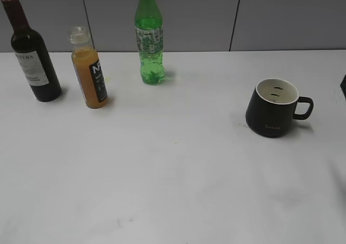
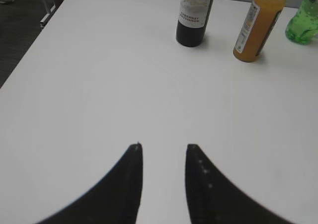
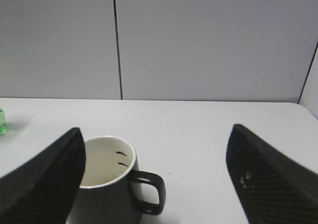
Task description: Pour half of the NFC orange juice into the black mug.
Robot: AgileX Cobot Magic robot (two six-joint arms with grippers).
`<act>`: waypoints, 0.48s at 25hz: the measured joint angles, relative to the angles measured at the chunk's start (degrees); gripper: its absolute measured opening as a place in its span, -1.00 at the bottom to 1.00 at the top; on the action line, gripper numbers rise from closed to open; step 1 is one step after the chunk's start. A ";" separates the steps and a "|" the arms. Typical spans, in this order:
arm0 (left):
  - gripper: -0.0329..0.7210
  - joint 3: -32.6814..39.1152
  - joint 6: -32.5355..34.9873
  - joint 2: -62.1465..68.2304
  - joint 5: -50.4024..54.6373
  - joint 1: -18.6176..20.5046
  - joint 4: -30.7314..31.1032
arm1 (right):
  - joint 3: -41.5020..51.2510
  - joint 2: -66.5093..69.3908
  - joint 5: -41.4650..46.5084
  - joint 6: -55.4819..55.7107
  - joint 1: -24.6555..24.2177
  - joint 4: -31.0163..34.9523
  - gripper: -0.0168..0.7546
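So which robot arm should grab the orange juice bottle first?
Probably the left. The left gripper is open and facing the NFC orange juice on its side of the table. The right gripper sits over by the black mug.

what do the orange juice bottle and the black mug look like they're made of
The small clear capless orange juice bottle looks like thin plastic: see-through wall, threaded open neck, glossy black wrap label. The squat black mug with a loop handle looks like ceramic: thick rim, dull matte black outside, smoother white inside with small dark marks. Neither material can be confirmed by look alone.
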 joint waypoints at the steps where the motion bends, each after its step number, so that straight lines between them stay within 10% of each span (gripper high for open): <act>1: -0.28 0.00 0.00 0.00 0.00 0.00 0.00 | 0.75 3.51 -4.80 0.00 0.00 0.00 0.80; 12: -0.28 0.00 0.00 0.00 0.00 0.00 0.00 | 1.45 32.03 -13.90 0.00 0.00 2.28 0.77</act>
